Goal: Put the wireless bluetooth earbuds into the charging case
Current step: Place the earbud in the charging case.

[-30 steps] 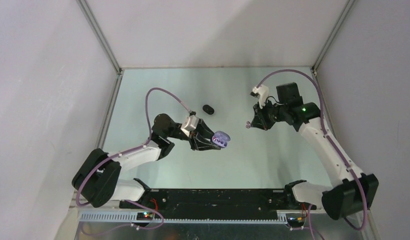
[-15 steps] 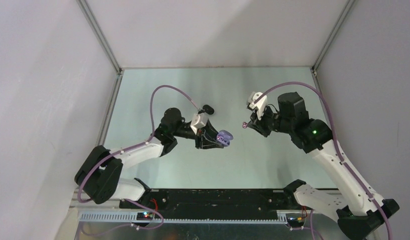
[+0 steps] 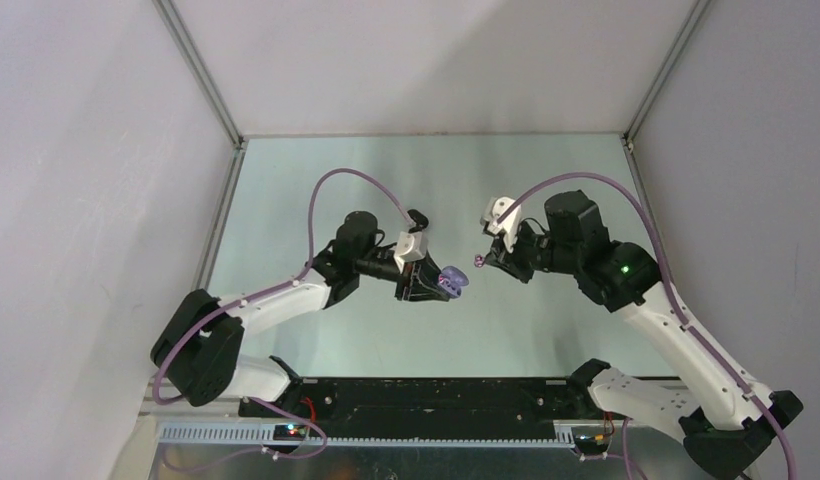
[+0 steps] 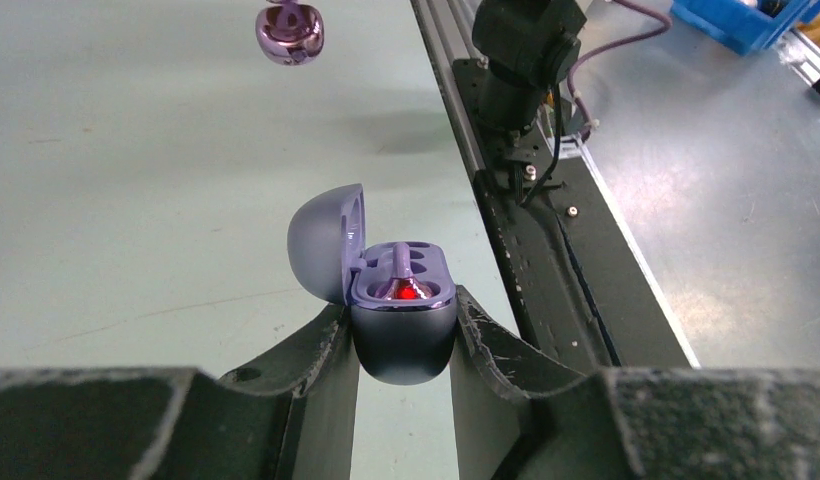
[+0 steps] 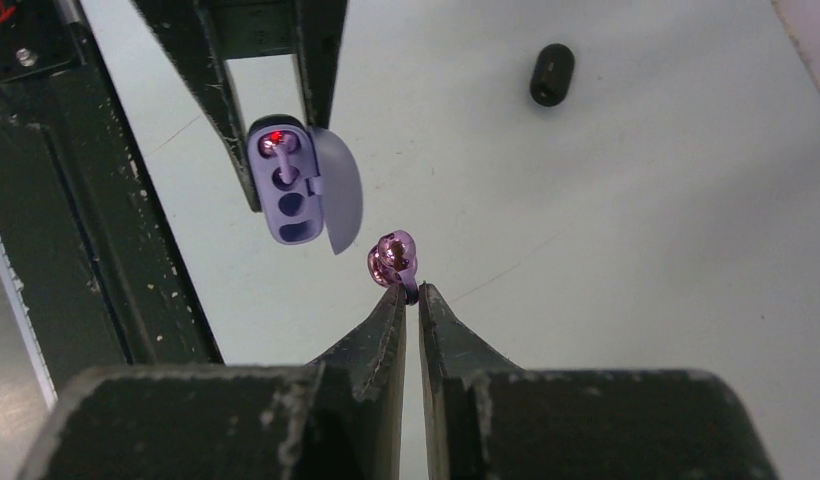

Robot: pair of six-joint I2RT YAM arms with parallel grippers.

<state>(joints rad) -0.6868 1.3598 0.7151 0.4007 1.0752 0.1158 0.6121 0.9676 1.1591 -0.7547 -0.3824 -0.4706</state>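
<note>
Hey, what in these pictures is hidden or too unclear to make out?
Top view: black object too small to identify.
Left wrist view: purple earbud cut off by the top edge.
Right wrist view: earbud's stem hidden between the right fingers.
Left wrist view: charging case underside hidden between the left fingers.

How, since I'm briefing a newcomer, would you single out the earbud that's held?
On the pale green table, look between the two arms, at the right tool. Pinched at its tips, above the table, is the earbud: tiny, glossy pink-purple, unlike the bigger matte lilac open case in the left tool and the black capsule lying farther off.
</note>
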